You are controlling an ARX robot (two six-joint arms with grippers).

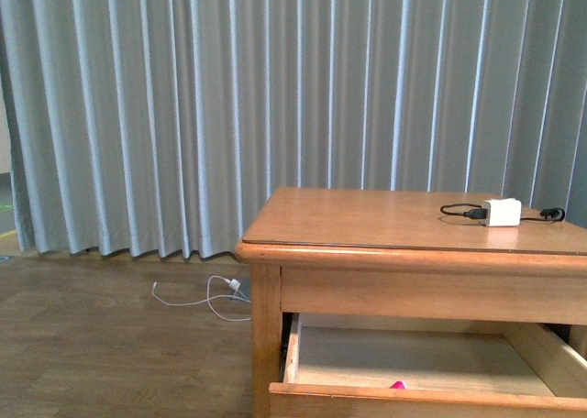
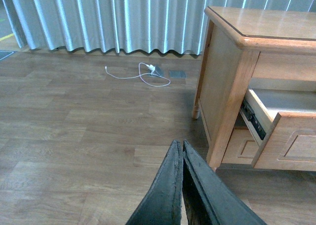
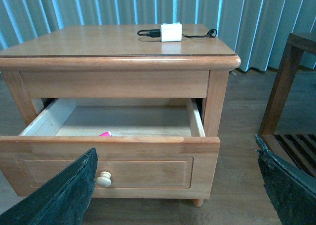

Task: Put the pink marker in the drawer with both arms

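There's the pink marker [image 3: 104, 133], down inside the drawer [image 3: 148, 171], lying on the pale bare wood right up against the front wall. In the front view only a sliver of pink peeks over the drawer's front edge at the lower middle of the frame. So the placing looks done. The drawer stands pulled well out, and I'd judge that closing it is what's left.

The right gripper [image 3: 175, 146] hangs in front of the drawer face, jaws spread wide with nothing in them. One finger is at the lower left of its frame near the round knob [image 3: 103, 179], the other far out at the lower right. The left gripper [image 2: 182, 143] has its jaws pressed together, empty, over the wood floor [image 2: 74, 136] and well apart from the drawer at the right of its frame.

Now the trouble spots. A push from one finger, off-centre, could twist the drawer on its runners and jam it. The knob could snag a finger. A hard shove might send the marker rolling, or jolt the desk [image 1: 367, 218] and slide the white charger [image 1: 502, 212] on top. And the dark wooden frame [image 3: 281, 72] at the right edge of the right wrist view sits near the outer finger, where a sideways swing could clip it.
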